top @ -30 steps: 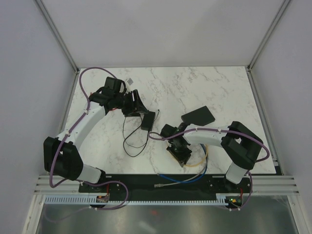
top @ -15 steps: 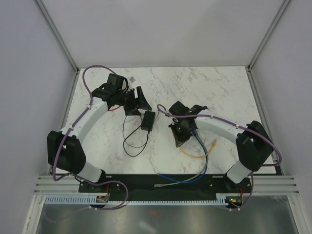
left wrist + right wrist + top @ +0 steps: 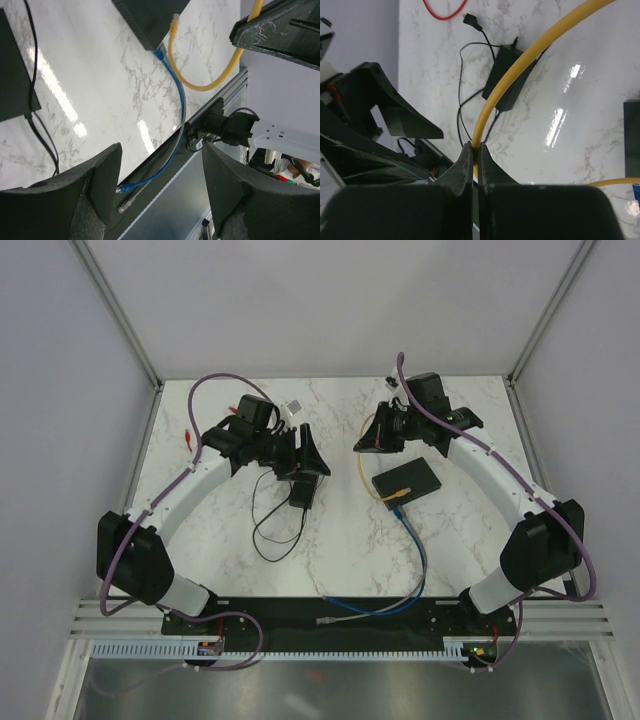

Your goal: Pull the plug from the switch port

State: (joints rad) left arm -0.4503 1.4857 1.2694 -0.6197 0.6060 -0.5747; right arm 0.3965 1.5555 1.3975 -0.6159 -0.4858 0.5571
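The switch (image 3: 410, 481) is a flat black box lying right of centre; its corner shows in the left wrist view (image 3: 150, 20). A blue plug (image 3: 398, 508) meets its near edge (image 3: 160, 51). A yellow cable (image 3: 364, 468) arcs up to my right gripper (image 3: 370, 440), which is shut on it (image 3: 476, 146). The yellow plug (image 3: 174, 20) hangs free above the switch's edge, unplugged. My left gripper (image 3: 308, 456) hovers open over the power brick, holding nothing (image 3: 161, 150).
A small black power brick (image 3: 303, 490) with a thin black cord lies at centre left. A red wire (image 3: 190, 436) sits at the far left. The blue cable (image 3: 415, 560) runs to the near edge, where loose plug ends (image 3: 328, 621) lie on the black base rail.
My right arm has swung from the table's middle to the far side, its gripper closing on the yellow cable and lifting it. My left gripper has opened wider and shifted right.
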